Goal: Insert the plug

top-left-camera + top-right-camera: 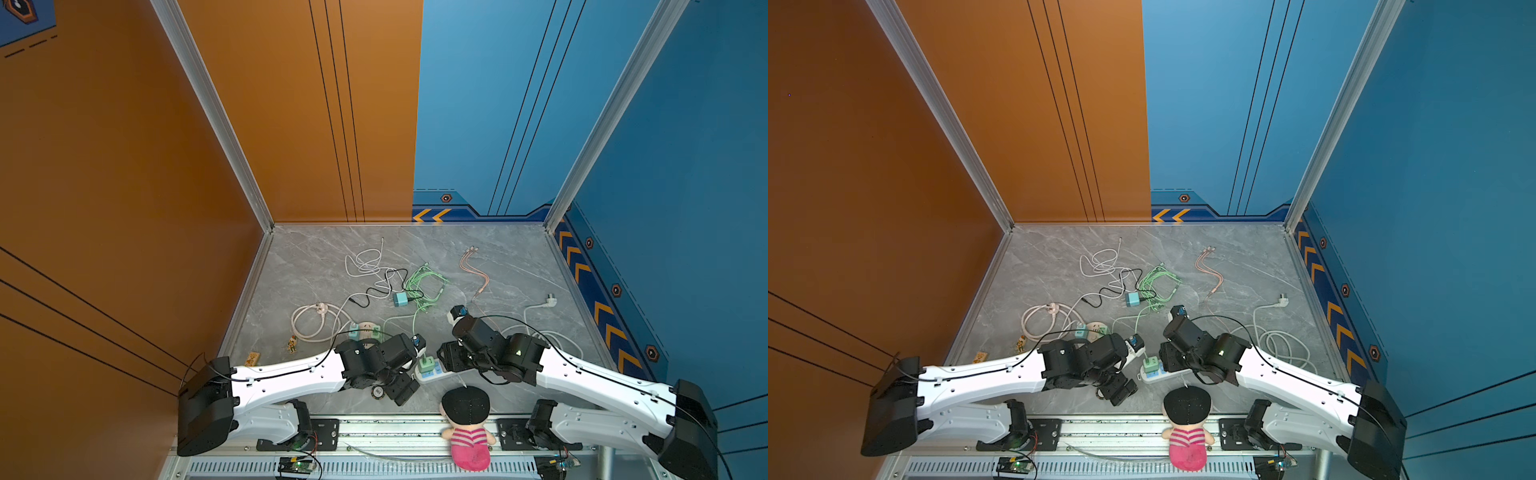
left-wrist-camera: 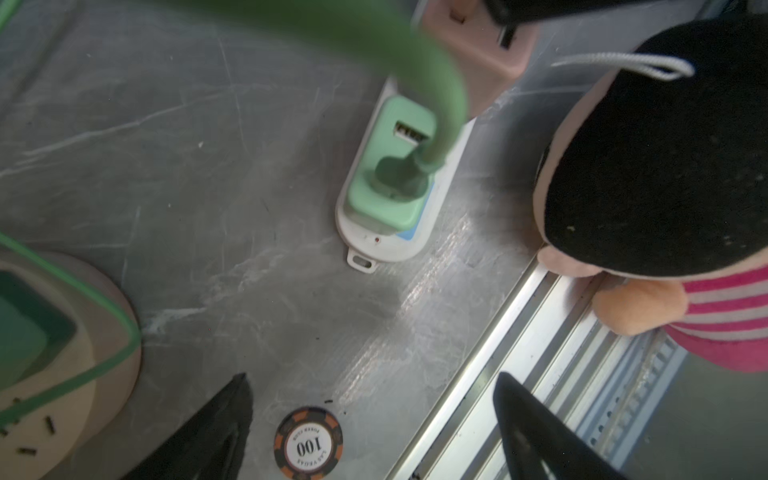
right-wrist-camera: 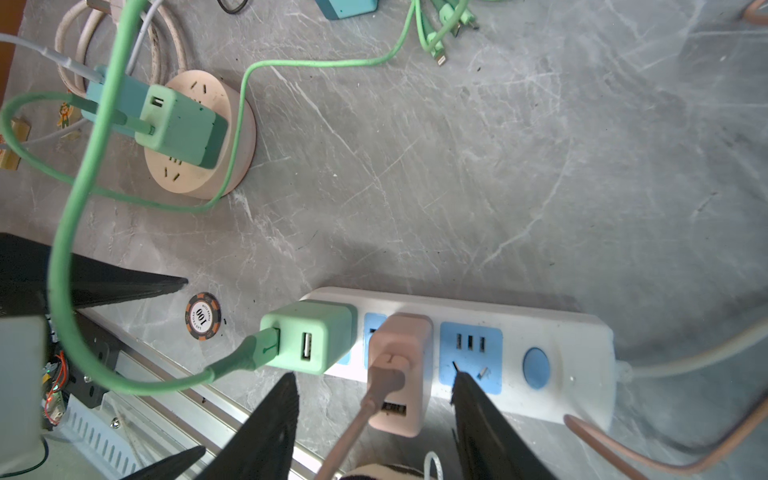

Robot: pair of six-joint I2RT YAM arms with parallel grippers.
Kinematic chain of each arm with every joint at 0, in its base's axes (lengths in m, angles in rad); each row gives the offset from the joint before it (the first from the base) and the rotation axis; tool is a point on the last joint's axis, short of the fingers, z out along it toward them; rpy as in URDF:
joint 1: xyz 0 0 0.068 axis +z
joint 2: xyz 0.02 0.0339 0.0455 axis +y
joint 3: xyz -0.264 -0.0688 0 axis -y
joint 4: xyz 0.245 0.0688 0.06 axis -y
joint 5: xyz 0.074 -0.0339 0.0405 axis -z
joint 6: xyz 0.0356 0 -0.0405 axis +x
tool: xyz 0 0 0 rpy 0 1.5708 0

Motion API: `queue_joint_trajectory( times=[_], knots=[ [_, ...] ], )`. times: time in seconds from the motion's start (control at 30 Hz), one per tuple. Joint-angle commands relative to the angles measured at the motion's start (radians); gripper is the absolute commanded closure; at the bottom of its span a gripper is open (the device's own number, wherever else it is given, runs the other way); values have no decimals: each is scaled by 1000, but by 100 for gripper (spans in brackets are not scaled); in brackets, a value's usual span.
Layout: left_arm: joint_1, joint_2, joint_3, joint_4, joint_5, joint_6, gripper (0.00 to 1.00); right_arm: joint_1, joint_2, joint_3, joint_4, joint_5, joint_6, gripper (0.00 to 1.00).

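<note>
Power strip [image 3: 582, 340] holds green charger [image 3: 316, 336] and pink charger [image 3: 415, 353], the latter untouched within the released right end effector [image 3: 374, 374]; left end effector [image 2: 374, 376] released.

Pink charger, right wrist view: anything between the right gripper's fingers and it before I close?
Nothing visible. The pink charger sits in the power strip between the spread fingers of the right gripper, a gap on each side; only its cable runs back between them. The green charger stands close beside one finger.
</note>
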State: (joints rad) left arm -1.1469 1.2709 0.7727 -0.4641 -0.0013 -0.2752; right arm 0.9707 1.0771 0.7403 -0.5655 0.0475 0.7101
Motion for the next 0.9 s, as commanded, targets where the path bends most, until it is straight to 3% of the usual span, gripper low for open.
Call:
queue_joint_trajectory(
  times=[0.0, 0.37, 0.5, 0.57, 0.87],
  knots=[
    [-5, 73, 18, 135, -17, 74, 9, 6, -24, -25, -4, 5, 6, 40],
    [0, 266, 27, 267, 8, 123, 9, 23, -24, -44, -4, 0, 21, 41],
    [11, 300, 22, 351, 1, 125, 13, 39, -5, -39, -4, -9, 11, 43],
    [22, 311, 17, 369, 0, 129, 20, 45, 2, -38, -4, -12, 10, 43],
    [69, 366, 30, 344, -18, 187, 25, 46, 39, -36, -4, -8, 3, 44]
  ],
)
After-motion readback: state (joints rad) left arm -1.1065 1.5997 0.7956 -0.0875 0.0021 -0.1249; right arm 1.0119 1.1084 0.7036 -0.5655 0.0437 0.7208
